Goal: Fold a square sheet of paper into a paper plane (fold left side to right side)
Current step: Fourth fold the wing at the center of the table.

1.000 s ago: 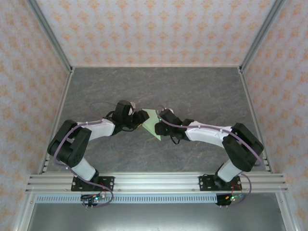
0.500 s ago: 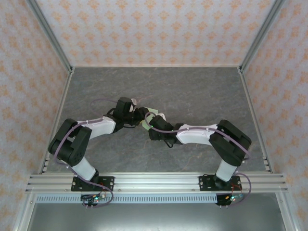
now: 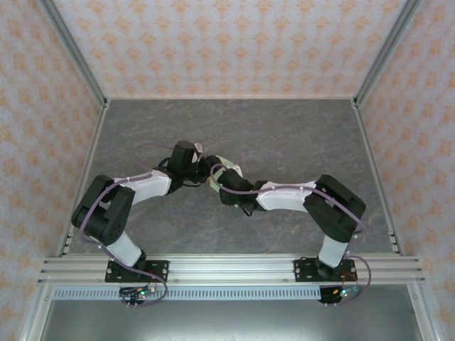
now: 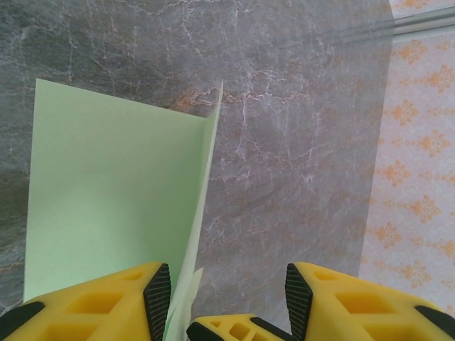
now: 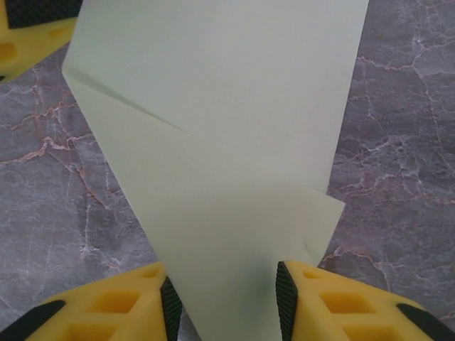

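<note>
A grey marbled table (image 3: 298,135) is seen from above, enclosed by walls (image 3: 234,42) patterned in pale orange. Two robot arms are stretched inward from the near edge, and their tips are brought close together near the middle of the table. A pale green sheet of paper (image 3: 227,168) lies between those tips and is mostly covered by them in the view from above.

From the left wrist, the sheet of paper (image 4: 114,192) is seen on the table, with one part flat and a flap raised along a straight crease. The left gripper (image 4: 227,295) is held with its jaws clearly apart. The raised edge of the paper passes between them, close beside one black pad (image 4: 158,295), and a wide gap is left on the other side.

From the right wrist, the paper (image 5: 227,106) is shown partly folded, one layer overlapping another along a slanted crease. The right gripper (image 5: 226,302) is set with its jaws apart, and the near end of the paper between them reaches both black pads (image 5: 284,298). The paper is not yet squeezed. A yellow finger (image 5: 28,28) of the other gripper is seen at the far corner of the paper.
</note>
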### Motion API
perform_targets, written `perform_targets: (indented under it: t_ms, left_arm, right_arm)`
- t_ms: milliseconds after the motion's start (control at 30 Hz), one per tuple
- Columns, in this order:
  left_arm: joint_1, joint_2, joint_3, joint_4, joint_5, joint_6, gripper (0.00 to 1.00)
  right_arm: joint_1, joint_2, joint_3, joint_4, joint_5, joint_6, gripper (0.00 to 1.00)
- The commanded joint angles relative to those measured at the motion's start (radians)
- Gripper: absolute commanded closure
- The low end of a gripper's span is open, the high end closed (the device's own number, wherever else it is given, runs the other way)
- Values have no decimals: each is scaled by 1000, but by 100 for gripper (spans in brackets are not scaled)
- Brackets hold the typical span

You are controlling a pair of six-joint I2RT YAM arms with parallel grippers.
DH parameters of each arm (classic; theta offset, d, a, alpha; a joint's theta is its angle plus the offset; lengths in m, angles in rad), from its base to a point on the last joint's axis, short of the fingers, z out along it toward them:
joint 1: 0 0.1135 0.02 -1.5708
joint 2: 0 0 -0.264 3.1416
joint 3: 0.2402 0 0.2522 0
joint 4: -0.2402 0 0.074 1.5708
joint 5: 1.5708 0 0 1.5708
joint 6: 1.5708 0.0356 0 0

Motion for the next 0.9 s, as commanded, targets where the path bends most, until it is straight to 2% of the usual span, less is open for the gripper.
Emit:
perform_targets:
  t_ms: [0, 233, 333, 567, 867]
  left_arm:
    - [-6, -38, 33, -57, -2, 25, 49]
    - [15, -118, 24, -131, -21, 64, 42]
    - [39, -170, 4, -169, -31, 82, 39]
    - [63, -258, -58, -253, -69, 118, 33]
    - [55, -194, -104, -188, -30, 109, 38]
  right_arm:
    - [6, 14, 21, -32, 34, -4, 62]
    - [6, 22, 18, -37, 16, 10, 78]
    - [6, 22, 14, -35, 3, 21, 81]
    - [-6, 11, 5, -3, -60, 53, 84]
    - [-77, -37, -29, 77, -237, 69, 84]
